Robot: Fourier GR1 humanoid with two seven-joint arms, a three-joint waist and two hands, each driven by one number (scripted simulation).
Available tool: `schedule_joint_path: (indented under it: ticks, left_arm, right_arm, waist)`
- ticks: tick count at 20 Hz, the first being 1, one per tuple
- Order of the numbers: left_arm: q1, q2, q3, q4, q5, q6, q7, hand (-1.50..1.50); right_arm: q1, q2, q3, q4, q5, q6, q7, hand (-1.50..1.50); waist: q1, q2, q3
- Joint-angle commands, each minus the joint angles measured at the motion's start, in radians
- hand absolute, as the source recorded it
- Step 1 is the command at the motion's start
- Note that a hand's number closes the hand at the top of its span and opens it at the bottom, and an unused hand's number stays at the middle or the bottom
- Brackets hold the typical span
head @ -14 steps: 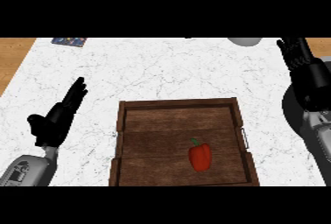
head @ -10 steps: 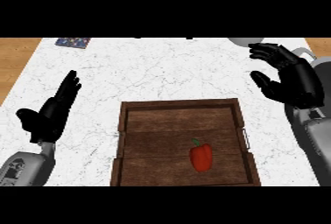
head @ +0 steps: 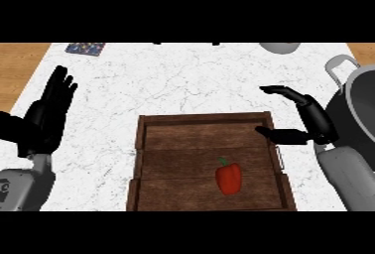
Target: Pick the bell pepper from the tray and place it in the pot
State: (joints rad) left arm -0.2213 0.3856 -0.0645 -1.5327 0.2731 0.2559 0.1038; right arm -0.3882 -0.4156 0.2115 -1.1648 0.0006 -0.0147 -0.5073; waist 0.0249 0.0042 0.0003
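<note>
Marble tabletop (head: 190, 84) carried tray (head: 205, 119); we saw bell pepper (head: 229, 178) inside, near tray's right wall. Right hand (head: 313, 121) hung at that wall, fingers spread, empty. We feared fingers snagging wall, nudging pepper away. Pot (head: 359, 114) sat right of tray.

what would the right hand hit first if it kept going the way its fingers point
Probably nothing: the black right hand points left over white marble counter, beyond the brown wooden tray's far rim; height unclear.
</note>
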Motion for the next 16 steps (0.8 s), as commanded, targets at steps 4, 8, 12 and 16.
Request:
schedule_joint_path:
  ticks: [4, 8, 12, 16]
  left_arm:
    - [0.082, -0.006, 0.034, -0.098, -0.008, 0.0, 0.043, 0.0]
    - [0.007, -0.033, 0.032, -0.012, -0.034, 0.03, 0.042, 0.0]
    - [0.035, -0.033, 0.031, -0.041, -0.031, 0.025, 0.041, 0.0]
    - [0.031, 0.005, 0.051, -0.073, -0.009, -0.01, 0.073, 0.0]
  right_arm:
    - [0.049, -0.051, -0.015, -0.083, 0.013, 0.137, -0.139, -1.5]
    - [0.014, -0.128, 0.077, -0.217, 0.063, 0.242, 0.092, -1.5]
    - [-0.058, -0.207, 0.159, -0.268, 0.134, 0.352, 0.255, -1.5]
    - [-0.146, -0.221, 0.258, -0.349, 0.201, 0.454, 0.458, -1.5]
  waist:
    - [-0.022, -0.007, 0.0]
    - [-0.039, -0.009, -0.002]
    - [-0.028, -0.01, -0.003]
    - [-0.014, -0.012, -0.004]
